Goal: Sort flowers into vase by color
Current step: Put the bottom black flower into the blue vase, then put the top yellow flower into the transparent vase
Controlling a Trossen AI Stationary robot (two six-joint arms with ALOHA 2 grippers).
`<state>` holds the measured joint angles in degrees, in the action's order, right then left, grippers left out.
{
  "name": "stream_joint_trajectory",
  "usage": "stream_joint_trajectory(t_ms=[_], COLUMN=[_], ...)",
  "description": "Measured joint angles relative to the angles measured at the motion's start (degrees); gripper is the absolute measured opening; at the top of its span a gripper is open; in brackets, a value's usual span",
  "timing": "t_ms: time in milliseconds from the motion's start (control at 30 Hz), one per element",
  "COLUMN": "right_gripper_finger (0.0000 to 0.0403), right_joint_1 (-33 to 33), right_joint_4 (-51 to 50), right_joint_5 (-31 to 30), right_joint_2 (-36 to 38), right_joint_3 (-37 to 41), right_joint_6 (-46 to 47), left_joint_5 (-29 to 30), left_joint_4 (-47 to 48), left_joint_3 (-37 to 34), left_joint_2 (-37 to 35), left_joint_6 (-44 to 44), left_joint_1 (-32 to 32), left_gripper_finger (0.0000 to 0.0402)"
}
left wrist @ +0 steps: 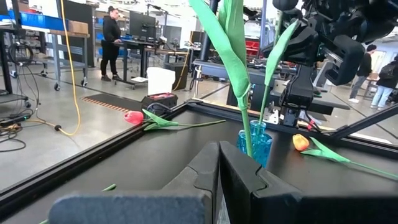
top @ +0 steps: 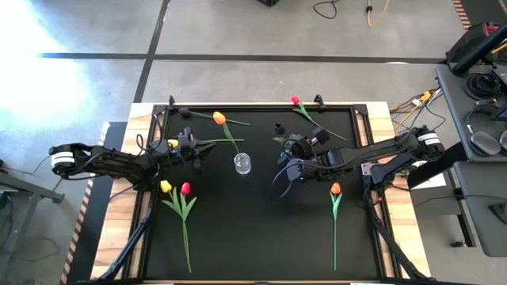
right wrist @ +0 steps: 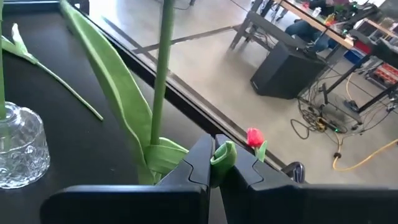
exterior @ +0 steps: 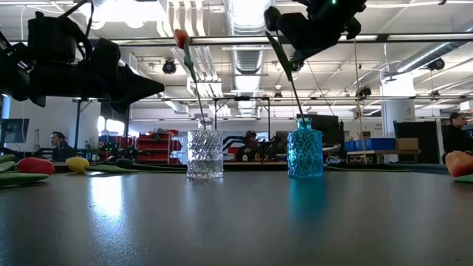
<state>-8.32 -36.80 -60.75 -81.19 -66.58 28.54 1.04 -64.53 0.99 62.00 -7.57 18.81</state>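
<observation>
**Q:** Where does the flower stand against the vase?

**A:** The right claw point(right wrist: 214, 163), pinched on a green tulip stem point(right wrist: 163, 74), hangs over the blue vase point(exterior: 304, 153) near the worktop's point(top: 253, 237) middle. The stem runs nearly upright, its lower end in or just above the vase mouth.

**Q:** And the other arm?

**A:** The left claw point(left wrist: 219, 180), fingers together and empty, waits beside the clear vase point(exterior: 205, 154), which holds an orange tulip point(exterior: 180, 37). Loose tulips point(top: 176, 188) lie on the worktop.
</observation>
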Motion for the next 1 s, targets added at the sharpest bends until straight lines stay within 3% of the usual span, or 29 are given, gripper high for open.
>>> stream_joint_trajectory(t_ms=[167,400,633,833,1000], right_gripper_finger=[0.0029,0.0115,0.0179,0.0196,0.0182], right_joint_1=[0.00,-0.04,-0.04,-0.04,-0.04], right_joint_4=[-0.18,-0.24,-0.40,-3.06,-11.47], right_joint_5=[1.22,1.45,8.41,10.25,10.92], right_joint_2=[0.00,0.02,0.17,0.17,0.65], right_joint_3=[-1.44,-3.02,-5.27,-7.43,-8.23], right_joint_6=[-2.65,-4.65,-5.76,-6.07,-4.95], left_joint_5=[0.02,0.07,0.08,0.07,0.07], left_joint_4=[-0.20,-0.69,-1.04,-0.57,0.51], left_joint_3=[0.00,0.00,0.00,0.00,0.00], left_joint_2=[0.01,0.02,0.08,0.08,0.08], left_joint_6=[0.01,0.23,1.02,1.07,1.07], left_joint_1=[0.01,0.04,0.04,0.04,0.04], left_gripper_finger=[0.0000,0.0000,0.0000,0.0000,0.0000])
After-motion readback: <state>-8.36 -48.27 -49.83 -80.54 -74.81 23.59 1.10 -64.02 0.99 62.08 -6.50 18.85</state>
